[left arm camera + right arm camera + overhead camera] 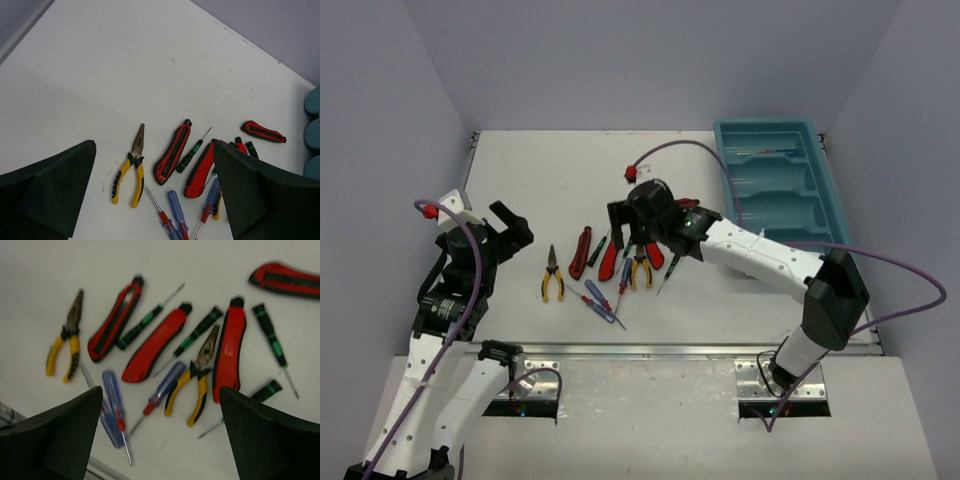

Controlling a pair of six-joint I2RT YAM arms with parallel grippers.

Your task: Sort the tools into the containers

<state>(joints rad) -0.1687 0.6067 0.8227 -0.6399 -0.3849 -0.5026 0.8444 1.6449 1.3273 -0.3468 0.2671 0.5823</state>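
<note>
The right gripper (pixel 160 405) is seen spread wide, with nothing held between its fingers. It is poised just above the heap of tools. Directly under the gap a pair of pliers (pixel 199 377) is found, its nose pointing away from the wrist and its yellow handles lying nearest the hand. Its long axis is set roughly across the line on which the fingers close, tilted a little to the right. This is judged a fair lie for a straight descent and pinch.

A blue screwdriver (pixel 165 385) is laid just to the left of the pliers, and a red knife (pixel 229 352) close on the right. A clean grasp of one tool alone is therefore thought to be at risk.

The tray (pixel 825 190) is placed well apart from this hand, behind its wrist and outside that hand's own view. Any carry would have to be made back along the arm's own side.

The left gripper (pixel 155 165) is also seen wide and empty. It is held off to the side of the heap. A second, lone pair of pliers (pixel 129 172) lies ahead of it, its nose pointing away from the hand. The heap and the tray are both judged nearer to the right arm, so the pick is best assigned to it.
</note>
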